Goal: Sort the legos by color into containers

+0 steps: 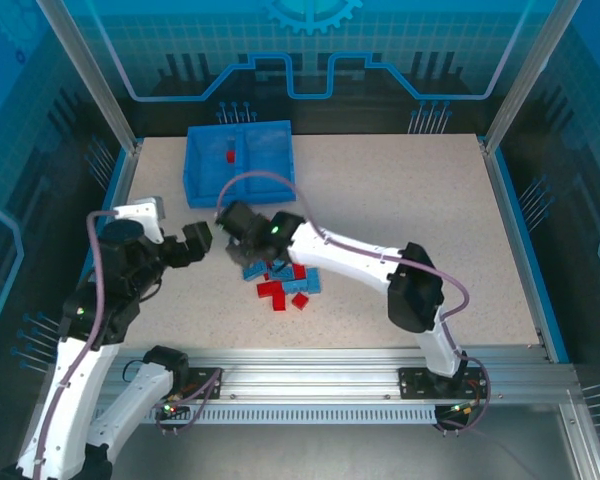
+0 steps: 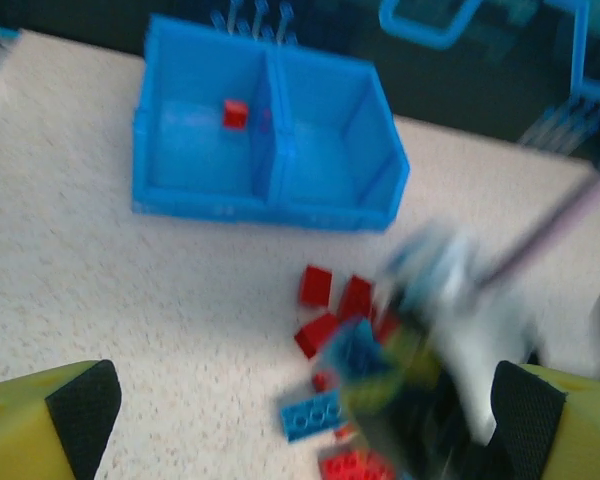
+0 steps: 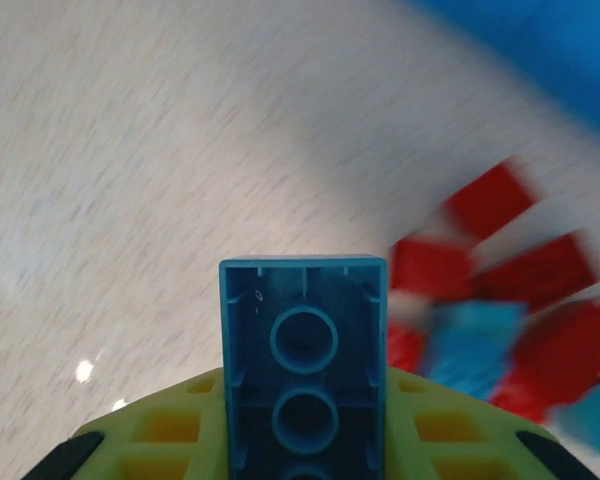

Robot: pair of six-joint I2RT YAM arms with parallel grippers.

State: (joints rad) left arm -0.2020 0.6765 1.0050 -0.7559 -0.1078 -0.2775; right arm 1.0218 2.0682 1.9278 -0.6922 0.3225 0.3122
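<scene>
Now | right claw (image 3: pixel 302 448) clamps blue lego (image 3: pixel 302 335) | lengthwise outward, underside showing

blue bin (image 2: pixel 265 208), red lego (image 2: pixel 236 113) in left compartment, loose red and blue legos (image 2: pixel 325 330) nearby, blurred arm (image 2: pixel 460 300) above them

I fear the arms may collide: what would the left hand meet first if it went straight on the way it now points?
Probably the right hand, blurred straight ahead of the left hand, holding a light blue plastic brick beside the pile of red and light blue bricks. Depth is unclear.
</scene>
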